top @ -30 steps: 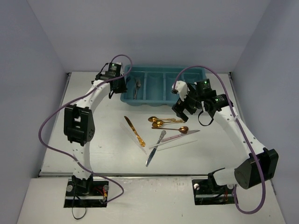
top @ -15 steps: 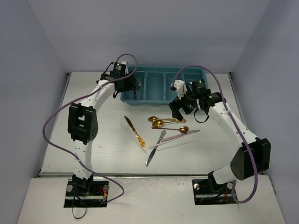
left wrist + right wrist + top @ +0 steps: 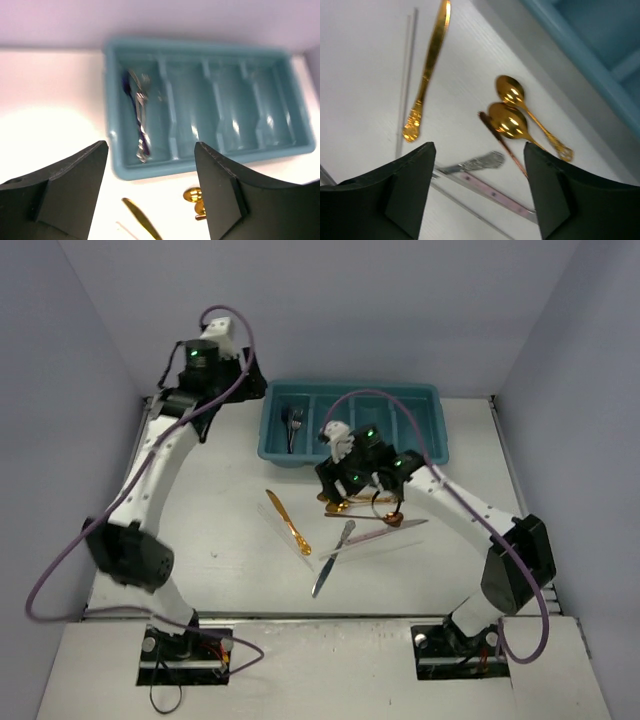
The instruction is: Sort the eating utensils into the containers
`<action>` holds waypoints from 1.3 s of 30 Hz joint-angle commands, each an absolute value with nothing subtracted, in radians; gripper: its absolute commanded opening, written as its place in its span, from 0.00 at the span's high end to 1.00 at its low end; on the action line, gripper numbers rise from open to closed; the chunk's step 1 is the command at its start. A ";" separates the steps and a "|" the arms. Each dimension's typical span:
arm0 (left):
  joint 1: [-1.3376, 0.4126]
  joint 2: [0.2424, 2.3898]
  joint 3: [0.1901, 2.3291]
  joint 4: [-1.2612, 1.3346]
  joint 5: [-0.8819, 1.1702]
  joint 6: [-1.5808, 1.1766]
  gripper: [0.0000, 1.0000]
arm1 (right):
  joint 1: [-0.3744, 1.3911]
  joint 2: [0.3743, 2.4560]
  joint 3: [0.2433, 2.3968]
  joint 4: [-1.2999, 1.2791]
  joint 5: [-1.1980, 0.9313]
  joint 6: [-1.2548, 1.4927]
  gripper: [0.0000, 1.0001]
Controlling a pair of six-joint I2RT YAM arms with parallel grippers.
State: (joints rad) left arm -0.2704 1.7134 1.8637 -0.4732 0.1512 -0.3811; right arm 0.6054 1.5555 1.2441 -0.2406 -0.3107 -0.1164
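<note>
Gold spoons (image 3: 506, 121) lie beneath right hand (image 3: 477, 150) — apart.

Left fingers (image 3: 65, 190) opened and rose off the tray (image 3: 150, 172); right fingers (image 3: 395, 195) moved over the gold spoons (image 3: 507, 122), perhaps narrowing.

Your teal tray (image 3: 165, 169) sat at the table's far edge, right of centre, its four long compartments running front to back. The leftmost one held silver forks (image 3: 140, 117) lying lengthwise. Nearer you, mid-table, a gold knife (image 3: 427, 75) lay slanted beside a pale stick (image 3: 405, 85). Right of it, two gold spoons (image 3: 507, 122) lay side by side, a copper-toned spoon (image 3: 394, 517) just this side of them. A silver knife (image 3: 330, 562) crossed a pinkish stick (image 3: 490, 190).
</note>
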 commanded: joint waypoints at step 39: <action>0.228 1.238 1.264 -0.400 0.295 -0.465 0.30 | 0.923 2.117 1.549 -0.327 -0.046 0.135 0.63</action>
